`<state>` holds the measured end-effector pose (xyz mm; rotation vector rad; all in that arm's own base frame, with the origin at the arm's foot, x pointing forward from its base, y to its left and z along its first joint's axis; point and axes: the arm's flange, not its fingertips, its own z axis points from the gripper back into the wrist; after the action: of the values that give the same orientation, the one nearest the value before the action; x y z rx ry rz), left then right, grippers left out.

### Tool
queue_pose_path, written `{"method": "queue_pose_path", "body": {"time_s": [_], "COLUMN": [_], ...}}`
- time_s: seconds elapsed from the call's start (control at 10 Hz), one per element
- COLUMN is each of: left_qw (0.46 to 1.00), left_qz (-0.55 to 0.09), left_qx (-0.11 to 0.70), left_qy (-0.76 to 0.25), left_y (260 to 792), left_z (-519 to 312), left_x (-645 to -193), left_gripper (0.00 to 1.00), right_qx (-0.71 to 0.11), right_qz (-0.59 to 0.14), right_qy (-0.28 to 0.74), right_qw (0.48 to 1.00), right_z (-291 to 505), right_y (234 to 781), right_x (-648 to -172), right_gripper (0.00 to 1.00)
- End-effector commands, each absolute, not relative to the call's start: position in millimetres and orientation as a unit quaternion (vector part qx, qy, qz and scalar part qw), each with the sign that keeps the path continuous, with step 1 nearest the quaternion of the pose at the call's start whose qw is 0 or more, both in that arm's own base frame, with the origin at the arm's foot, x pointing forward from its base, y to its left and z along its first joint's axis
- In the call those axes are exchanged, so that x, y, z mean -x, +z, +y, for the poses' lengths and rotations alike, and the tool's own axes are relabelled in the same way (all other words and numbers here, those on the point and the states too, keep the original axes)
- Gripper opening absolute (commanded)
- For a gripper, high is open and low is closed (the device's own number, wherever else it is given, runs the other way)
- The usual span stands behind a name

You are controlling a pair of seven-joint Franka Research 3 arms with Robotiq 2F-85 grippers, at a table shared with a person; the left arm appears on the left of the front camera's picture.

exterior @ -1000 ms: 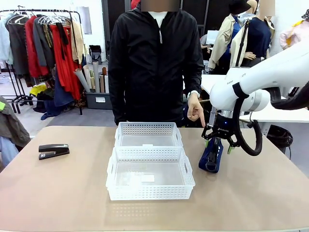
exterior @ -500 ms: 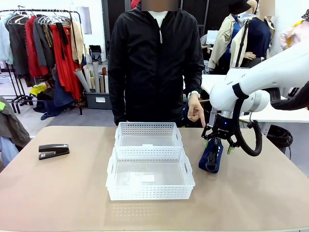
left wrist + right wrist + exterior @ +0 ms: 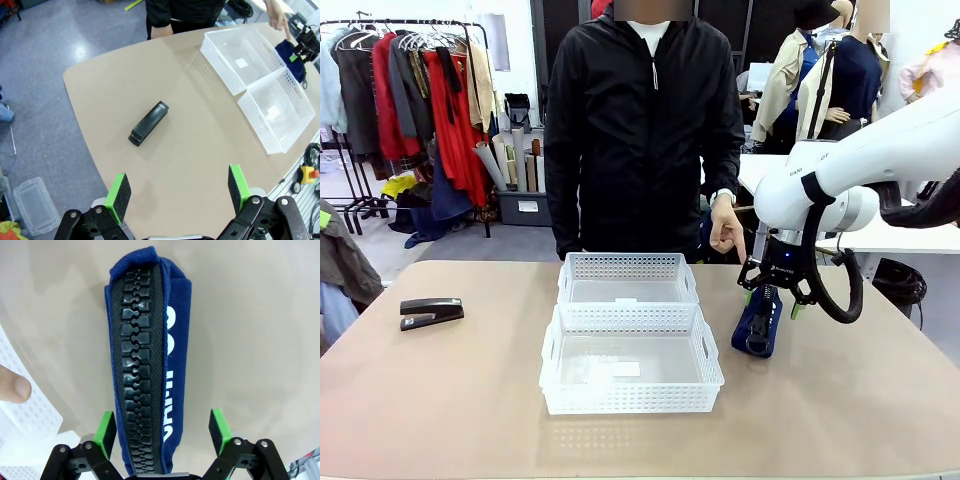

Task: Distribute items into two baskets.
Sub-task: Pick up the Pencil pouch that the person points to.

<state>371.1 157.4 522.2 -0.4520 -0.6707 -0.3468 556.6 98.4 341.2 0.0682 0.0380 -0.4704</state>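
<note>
Baskets [image 3: 630,398] stand between stapler [image 3: 431,312] and pouch [image 3: 755,330].

— Where were the items?
— The black stapler [image 3: 431,312] lay flat at the surface's left. The navy zippered pouch [image 3: 757,320] stood on edge, right of the baskets.
— The baskets?
— White and perforated, the near basket [image 3: 630,400] touched the far basket [image 3: 628,266] mid-surface.

A tan tabletop [image 3: 440,400] with rounded corners spans the near ground. At its far edge stands a person [image 3: 640,130] in a black zip jacket over a white collar. Beyond the tabletop's far left corner a clothes rack [image 3: 410,100] carries red, brown and beige garments. Near it a grey bin [image 3: 525,208] sits on the floor, with rolled tubes [image 3: 510,155] upright behind it. In the left wrist view a clear plastic box [image 3: 32,207] lies on the grey floor [image 3: 75,35] beside the tabletop, and a yellow box with a red button [image 3: 310,174] sits just off its opposite edge.
</note>
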Motion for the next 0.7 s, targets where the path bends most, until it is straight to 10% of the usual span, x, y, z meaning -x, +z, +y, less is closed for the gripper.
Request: {"method": "queue_pose_path", "body": {"time_s": [0.0, 0.3, 0.6], "left_qw": [0.900, 0.900, 0.900], "left_qz": [-0.330, -0.330, -0.330], "left_qx": [0.225, 0.225, 0.225], "left_qy": [-0.173, -0.173, -0.173], "left_y": [522.2, 522.2, 522.2], "left_z": [158.2, 158.2, 158.2], "left_x": [-371.4, -371.4, -371.4], "left_gripper": [1.00, 1.00, 1.00], "right_qx": [-0.045, -0.045, -0.034], "right_qz": [0.013, 0.016, 0.021], "right_qy": [-0.244, -0.255, -0.249], "right_qw": [0.969, 0.966, 0.968], "right_z": [99.0, 97.9, 101.8], "right_y": [340.2, 338.3, 334.6], "right_x": [-557.6, -558.2, -562.7], "right_gripper": [0.69, 0.11, 0.00]}}
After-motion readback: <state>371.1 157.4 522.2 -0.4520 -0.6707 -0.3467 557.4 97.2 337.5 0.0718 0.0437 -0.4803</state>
